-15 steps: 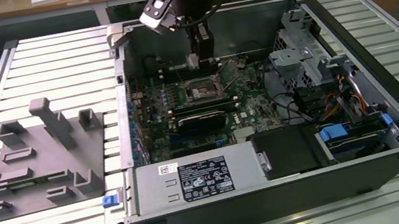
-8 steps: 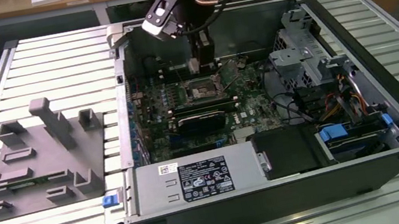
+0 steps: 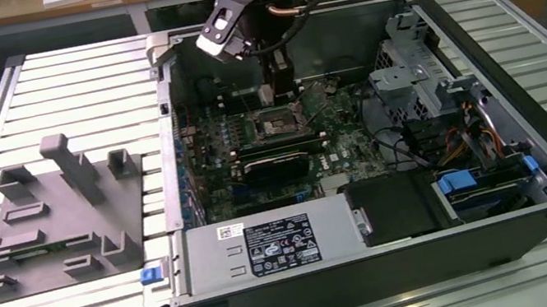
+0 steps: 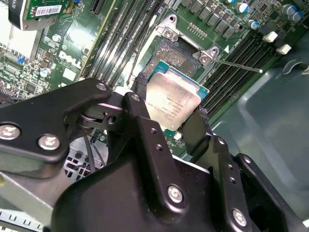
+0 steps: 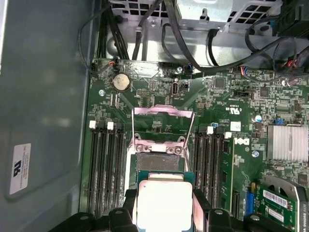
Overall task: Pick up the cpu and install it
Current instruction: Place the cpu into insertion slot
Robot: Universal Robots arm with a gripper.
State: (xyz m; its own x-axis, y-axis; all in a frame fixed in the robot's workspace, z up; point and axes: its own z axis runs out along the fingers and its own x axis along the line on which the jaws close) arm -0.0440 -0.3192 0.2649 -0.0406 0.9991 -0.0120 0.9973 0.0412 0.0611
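Over the motherboard socket [image 4: 176,53]: cpu [image 4: 171,99], silver top up, not yet seated.
Fingers [image 4: 195,128]: clamped on two opposite cpu edges.
Gripper [image 4: 170,102]: inside open computer case [image 3: 385,285].
Desk [image 3: 72,79]: carries case, grey fixture [image 3: 50,216].

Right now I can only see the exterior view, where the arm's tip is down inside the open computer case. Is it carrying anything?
Observer: Yes. In both wrist views the gripper is shut on the cpu, clamping it by two opposite edges with its silver top towards the cameras.
Operator: Is it in its place yet?
Observer: Not yet. In the first wrist view the socket lies bare, and the cpu overlaps just one edge of it, unseated.
Operator: Is anything covering that place?
Observer: No. The metal hold-down frame is swung open, lying clear of the socket.
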